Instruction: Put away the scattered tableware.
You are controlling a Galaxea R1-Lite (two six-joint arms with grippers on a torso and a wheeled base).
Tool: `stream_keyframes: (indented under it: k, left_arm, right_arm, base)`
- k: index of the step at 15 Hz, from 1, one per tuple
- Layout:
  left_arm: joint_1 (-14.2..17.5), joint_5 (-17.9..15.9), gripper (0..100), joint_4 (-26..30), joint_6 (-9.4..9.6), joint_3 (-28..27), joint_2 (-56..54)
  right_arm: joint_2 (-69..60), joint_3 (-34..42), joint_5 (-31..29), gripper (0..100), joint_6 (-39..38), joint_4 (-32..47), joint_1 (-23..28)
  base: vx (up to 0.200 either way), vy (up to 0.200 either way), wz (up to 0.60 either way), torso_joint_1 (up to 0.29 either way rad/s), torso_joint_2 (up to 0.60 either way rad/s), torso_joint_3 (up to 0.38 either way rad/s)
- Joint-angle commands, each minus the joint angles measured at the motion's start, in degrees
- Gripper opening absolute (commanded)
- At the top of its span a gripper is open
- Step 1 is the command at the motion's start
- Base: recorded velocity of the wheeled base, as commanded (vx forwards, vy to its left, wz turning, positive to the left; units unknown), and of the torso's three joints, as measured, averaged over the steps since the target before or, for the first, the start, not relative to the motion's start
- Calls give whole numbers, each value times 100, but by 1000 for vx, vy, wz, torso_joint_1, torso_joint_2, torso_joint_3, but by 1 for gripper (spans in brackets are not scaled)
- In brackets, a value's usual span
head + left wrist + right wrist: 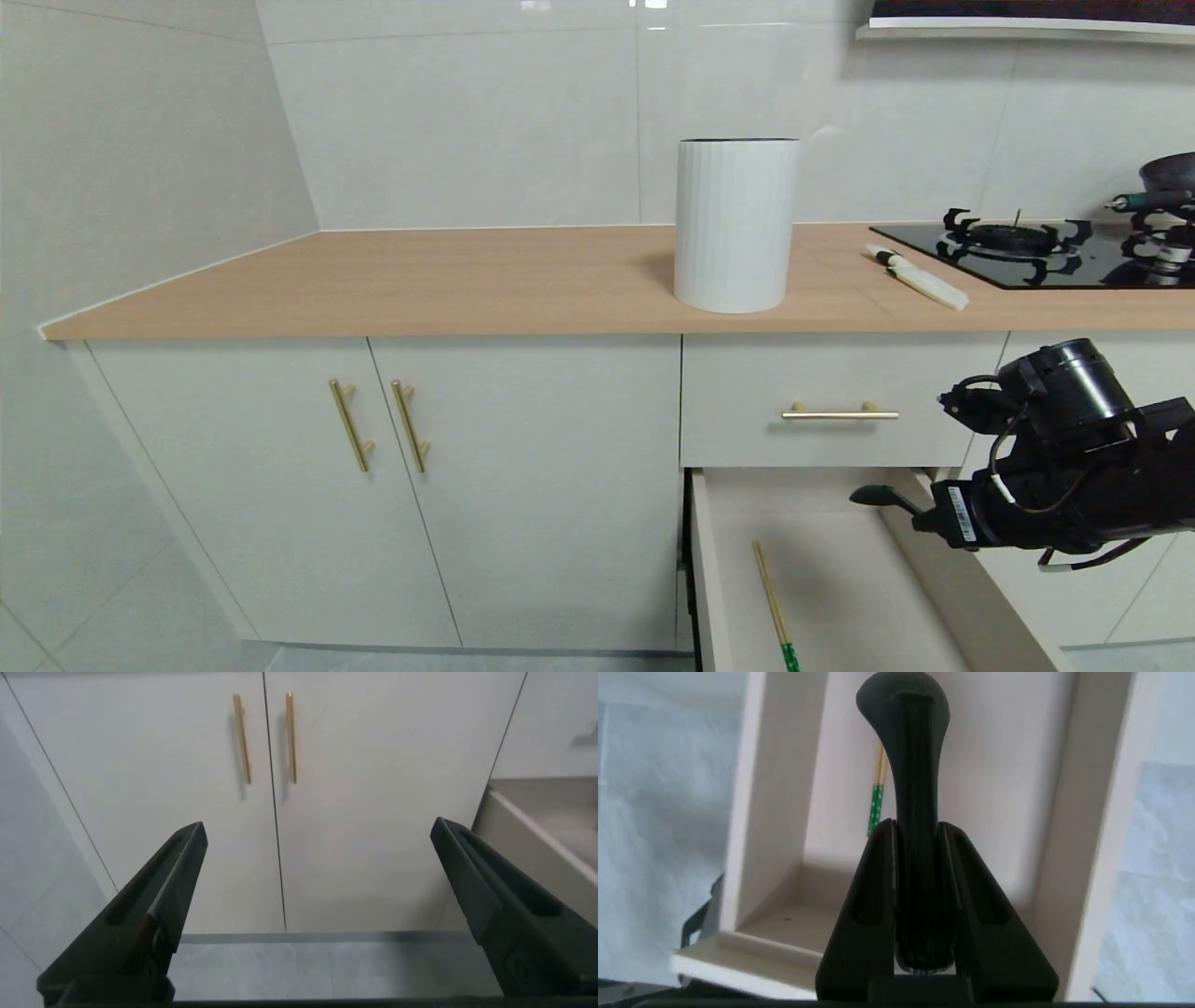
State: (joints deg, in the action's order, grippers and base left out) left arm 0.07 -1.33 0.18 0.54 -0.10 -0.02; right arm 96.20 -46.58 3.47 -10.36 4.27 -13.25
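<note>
1. Utensil [910, 728], black with a rounded end, sits clamped in the right hand [915, 831] over the open drawer [705, 560].
2. Chopsticks [771, 597] lie inside that drawer.
3. White knife [920, 278] rests on the tabletop [467, 280].
4. Left hand [316, 831] gapes wide, holding nothing.

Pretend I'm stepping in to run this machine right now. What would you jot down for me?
Left gripper: open, empty, facing the cabinet doors.
Right gripper: shut on a black utensil, held over the open drawer.
Things: chopsticks lie in the drawer; a white utensil lies on the counter between the white container and the stove.
Done: chopsticks put away.
Left: release the black utensil into the drawer, then probably fetch the white utensil.
</note>
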Motion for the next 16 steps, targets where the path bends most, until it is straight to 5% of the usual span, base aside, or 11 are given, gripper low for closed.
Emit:
stream_keyframes:
  k: [1, 9, 13, 16]
  left_arm:
    - [1, 1, 100, -1, -1, 1, 2]
    - [1, 1, 100, -1, -1, 1, 2]
    - [1, 1, 100, -1, -1, 1, 2]
    - [1, 1, 100, -1, -1, 1, 2]
  right_arm:
    - [84, 0, 4, 0, -1, -5, -2]
    - [532, -9, 4, 0, -1, -207, 7]
    - [1736, -27, -260, 0, -45, -884, -2]
    - [2975, -35, -708, 0, -194, -2211, -2]
  base:
    - [0, 0, 0, -134, 447, 315]
    - [0, 0, 0, -40, 156, 113]
    - [0, 0, 0, 0, 0, 0]
    - [0, 0, 0, 0, 0, 0]
